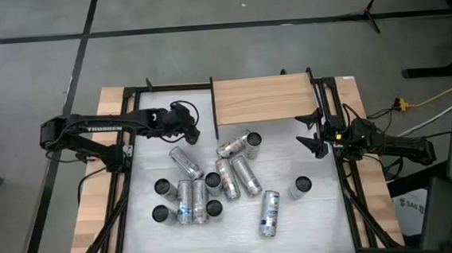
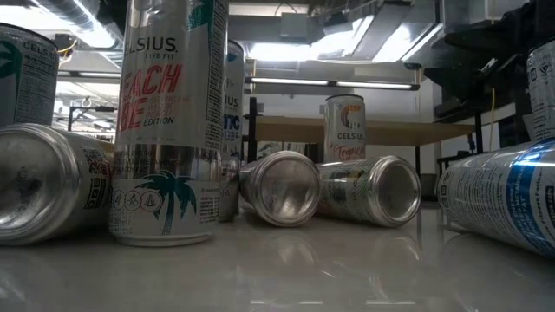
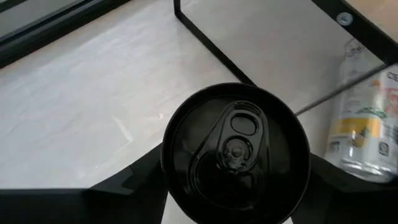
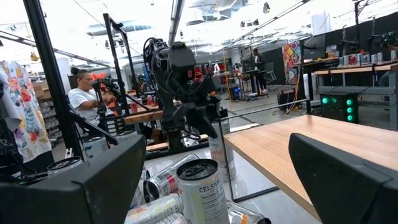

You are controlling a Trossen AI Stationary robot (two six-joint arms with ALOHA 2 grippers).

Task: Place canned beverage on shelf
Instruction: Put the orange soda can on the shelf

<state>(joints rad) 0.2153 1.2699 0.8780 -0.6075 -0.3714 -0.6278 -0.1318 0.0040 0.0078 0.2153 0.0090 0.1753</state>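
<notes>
Two grippers are in play, and only one has anything between its jaws. The left gripper [image 3: 233, 186] is closed on an upright can [image 3: 236, 152] with a black top; in the left wrist view its dark fingers [image 3: 134, 177] press in on either side of the can's rim, pull tab facing the camera. In the high view this left gripper [image 1: 184, 121] sits near the far left part of the white tabletop [image 1: 296, 217], just short of the shelf's [image 1: 262, 98] left post.

Beyond the held can, past the jaws, a black post crosses the view and another pale can [image 3: 367, 124] lies on the tabletop beside it.

The right gripper [image 1: 316, 130] waits with its jaws spread wide and nothing between them, just off the right end of the shelf. Through its open fingers the right wrist view shows the shelf's pale wood board [image 4: 298, 146], an upright silver can [image 4: 202, 190] and the left arm farther off.

A loose cluster of cans [image 1: 214, 183], some standing and some on their sides, lies on the tabletop between and in front of both sets of jaws.
</notes>
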